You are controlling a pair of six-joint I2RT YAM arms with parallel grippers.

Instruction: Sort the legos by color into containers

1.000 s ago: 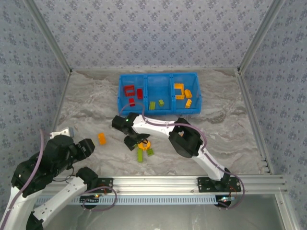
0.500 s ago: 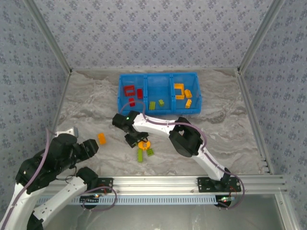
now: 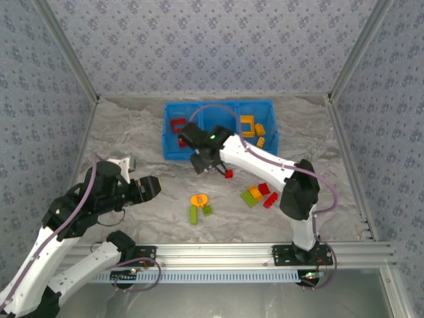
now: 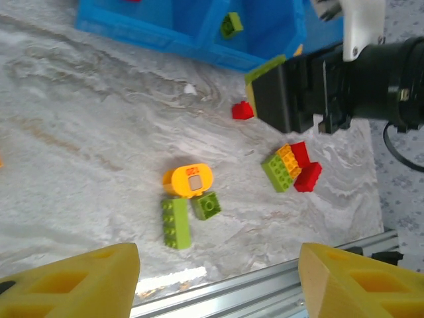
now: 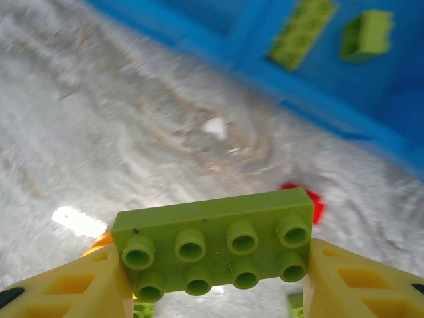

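Observation:
My right gripper (image 5: 215,268) is shut on a lime green two-by-four lego (image 5: 215,248), held off the table just in front of the blue container (image 3: 171,154). The top view has this gripper (image 3: 211,165) by the bin's front wall; the left wrist view catches the held lego (image 4: 265,68). Red legos (image 3: 179,124) lie in the bin's left compartment, orange ones (image 3: 248,124) in the right, green ones (image 5: 301,33) in the middle. My left gripper (image 4: 218,285) hangs open over the near left table, left of an orange ring (image 4: 188,180) and two green legos (image 4: 175,223).
A small red lego (image 3: 228,173) lies under the right gripper. A green, orange and red cluster (image 3: 258,194) sits right of centre. The metal rail (image 3: 218,252) bounds the near edge.
The right arm swung from the pile by the orange ring up toward the bin, carrying the green lego. The left arm rose and moved right, now covering the loose orange brick.

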